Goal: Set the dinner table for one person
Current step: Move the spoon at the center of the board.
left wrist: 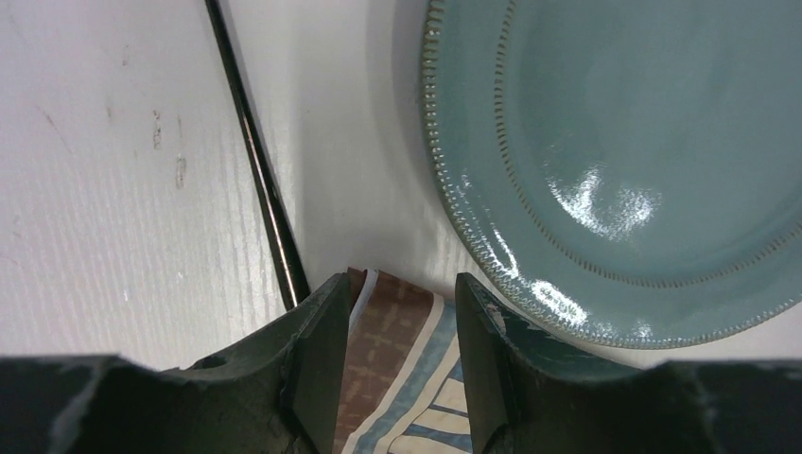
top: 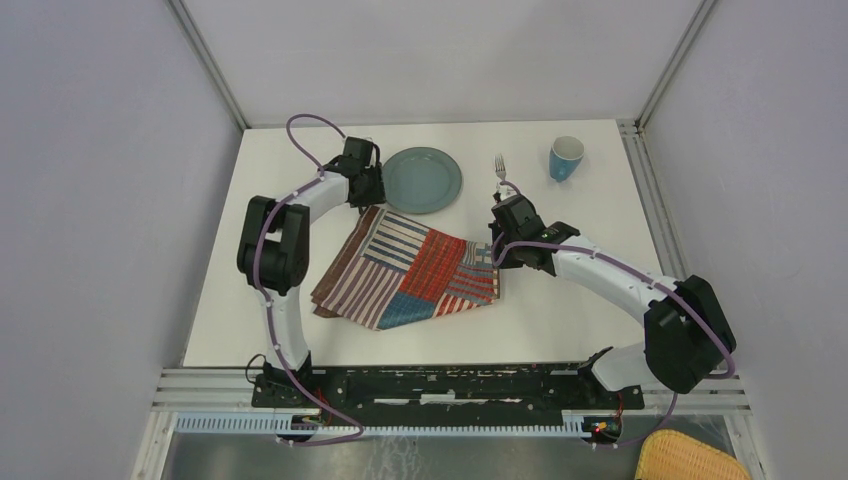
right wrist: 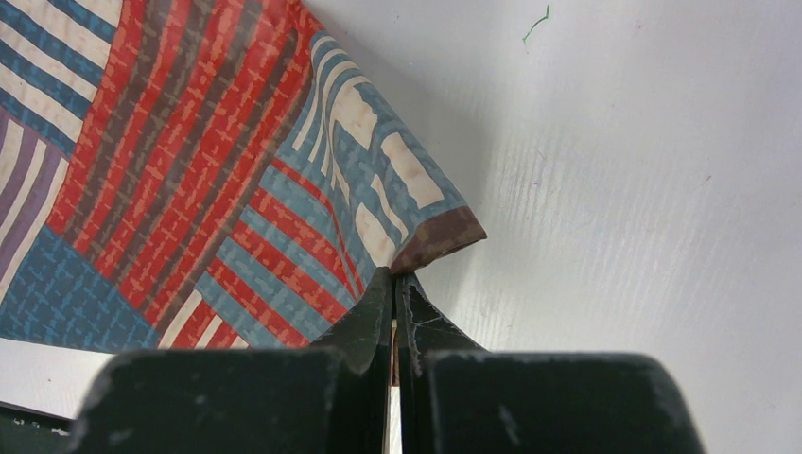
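The table (top: 560,300) lies flat beneath everything. It looks rigid, smooth and probably slick, and the top itself offers nothing to grip. The mat (top: 410,270) on its middle is what I handle: it looks light, soft and limp, best pinched at the corners. My right gripper (right wrist: 393,279) is closed tight on the mat's right corner. My left gripper (left wrist: 399,293) stands half open astride the far corner, beside the glazed, breakable-looking plate (top: 423,180). I can read no writing anywhere.

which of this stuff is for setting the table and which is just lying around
For the job: dinner table, placemat, teal plate, fork, blue cup.
Lying about: yellow woven piece, off the table beyond its near right corner.
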You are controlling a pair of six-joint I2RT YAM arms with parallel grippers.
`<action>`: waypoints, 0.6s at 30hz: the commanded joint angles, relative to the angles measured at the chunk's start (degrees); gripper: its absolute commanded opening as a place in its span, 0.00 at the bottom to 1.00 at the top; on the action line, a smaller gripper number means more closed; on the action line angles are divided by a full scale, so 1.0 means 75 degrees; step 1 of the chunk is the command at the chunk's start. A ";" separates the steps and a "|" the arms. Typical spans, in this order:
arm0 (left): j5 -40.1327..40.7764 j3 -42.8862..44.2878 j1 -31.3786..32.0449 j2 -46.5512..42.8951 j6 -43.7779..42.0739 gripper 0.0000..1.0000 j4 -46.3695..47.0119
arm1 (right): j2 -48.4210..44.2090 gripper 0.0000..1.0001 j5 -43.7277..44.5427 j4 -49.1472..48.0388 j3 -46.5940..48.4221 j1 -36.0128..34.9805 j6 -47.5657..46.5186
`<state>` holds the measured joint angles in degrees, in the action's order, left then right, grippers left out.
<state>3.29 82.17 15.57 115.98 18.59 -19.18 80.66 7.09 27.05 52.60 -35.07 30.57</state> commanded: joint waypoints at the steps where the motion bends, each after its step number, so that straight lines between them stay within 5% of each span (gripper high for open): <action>1: 0.0435 0.0225 0.0020 0.0002 -0.0305 0.53 -0.0163 | 0.0082 0.00 -0.0130 -0.0313 0.0246 -0.0002 -0.0021; 18: 0.0748 0.0216 -0.0051 0.0301 -0.0070 0.54 -0.0661 | -0.0018 0.00 -0.0068 -0.0270 0.0164 -0.0002 -0.0038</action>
<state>8.88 82.19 15.44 116.99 18.59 -23.46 81.36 7.09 27.03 52.62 -35.07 30.55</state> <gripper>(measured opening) 0.535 0.010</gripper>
